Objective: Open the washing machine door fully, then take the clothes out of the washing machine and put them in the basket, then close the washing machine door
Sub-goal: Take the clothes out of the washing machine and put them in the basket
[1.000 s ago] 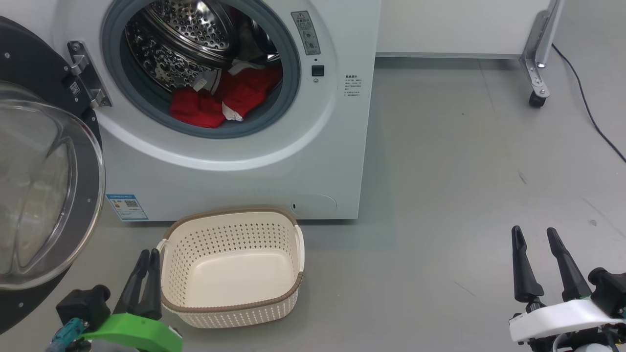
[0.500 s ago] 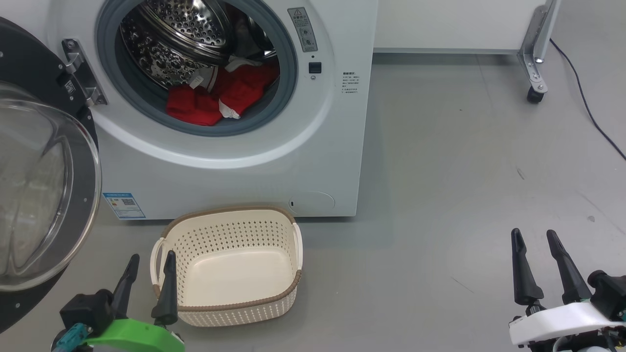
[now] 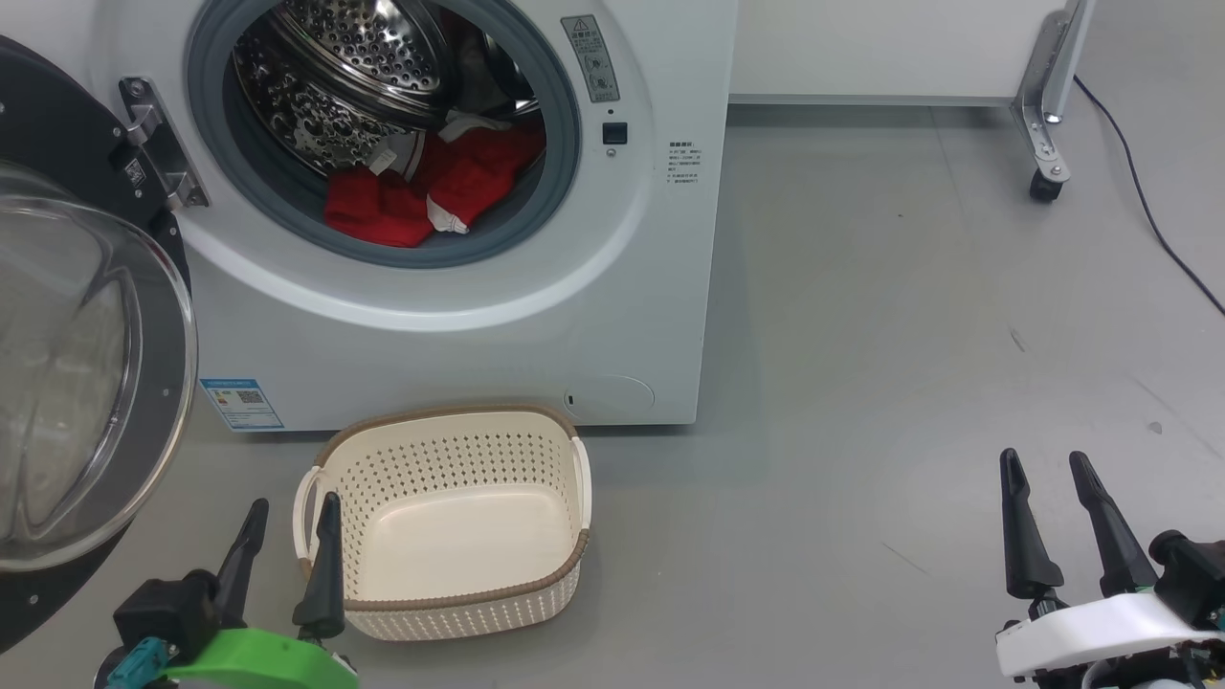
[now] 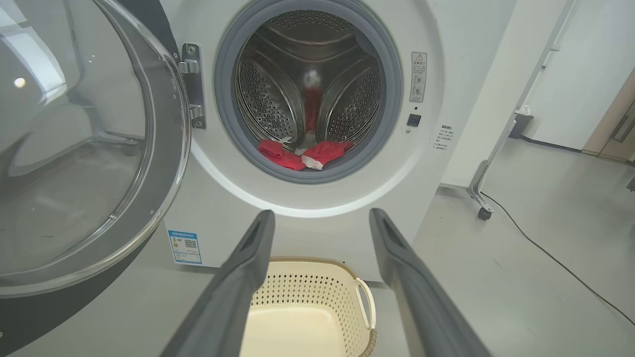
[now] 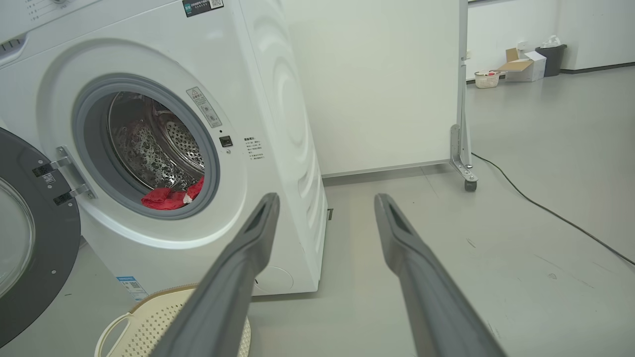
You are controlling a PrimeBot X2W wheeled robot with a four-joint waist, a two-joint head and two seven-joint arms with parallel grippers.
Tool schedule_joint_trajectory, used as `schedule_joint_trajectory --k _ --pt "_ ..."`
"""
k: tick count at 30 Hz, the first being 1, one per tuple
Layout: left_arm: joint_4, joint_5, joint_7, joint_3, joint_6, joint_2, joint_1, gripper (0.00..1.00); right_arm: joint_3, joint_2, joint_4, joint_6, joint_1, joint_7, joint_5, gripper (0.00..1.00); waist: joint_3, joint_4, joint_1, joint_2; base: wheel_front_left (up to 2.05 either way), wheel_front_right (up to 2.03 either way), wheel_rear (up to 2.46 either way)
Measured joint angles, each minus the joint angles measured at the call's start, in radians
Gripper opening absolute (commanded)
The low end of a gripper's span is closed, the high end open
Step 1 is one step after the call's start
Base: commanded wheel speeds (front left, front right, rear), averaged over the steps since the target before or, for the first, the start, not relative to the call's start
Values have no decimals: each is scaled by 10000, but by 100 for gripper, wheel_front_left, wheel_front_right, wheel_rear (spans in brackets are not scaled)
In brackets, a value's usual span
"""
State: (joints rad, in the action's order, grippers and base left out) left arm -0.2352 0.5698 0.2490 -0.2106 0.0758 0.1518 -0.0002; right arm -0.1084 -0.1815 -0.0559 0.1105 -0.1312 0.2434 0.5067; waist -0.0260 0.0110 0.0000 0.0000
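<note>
The white washing machine (image 3: 459, 335) stands with its round black door (image 3: 86, 383) swung wide to the left, glass bowl bulging outward. Red clothes (image 3: 421, 191) with white trim lie at the front of the steel drum, also seen as clothes (image 4: 302, 154) and clothes (image 5: 171, 197). The cream basket (image 3: 445, 603) sits empty on the floor before the machine. My left gripper (image 3: 292, 512) hovers open at the basket's left handle, holding nothing. My right gripper (image 3: 1043, 464) stands open far to the right over bare floor.
A wheeled metal frame leg (image 3: 1048, 182) and a dark cable (image 3: 1148, 211) run along the floor at the back right. A white panel wall (image 5: 377, 84) stands behind the machine. Grey floor spreads to the right of the basket.
My left gripper's fingers have parted from shut to open beside the basket. The head camera shifted slightly. The right gripper, clothes and door stay as they were.
</note>
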Motion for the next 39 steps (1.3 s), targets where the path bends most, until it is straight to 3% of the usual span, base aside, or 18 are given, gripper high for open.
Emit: schedule_joint_trajectory --k 39 --pt "485 -466 2 88 58 -58 125 100 -73 15 -12 4 -4 10 -73 100 17 -10 0 0 16 -17 0"
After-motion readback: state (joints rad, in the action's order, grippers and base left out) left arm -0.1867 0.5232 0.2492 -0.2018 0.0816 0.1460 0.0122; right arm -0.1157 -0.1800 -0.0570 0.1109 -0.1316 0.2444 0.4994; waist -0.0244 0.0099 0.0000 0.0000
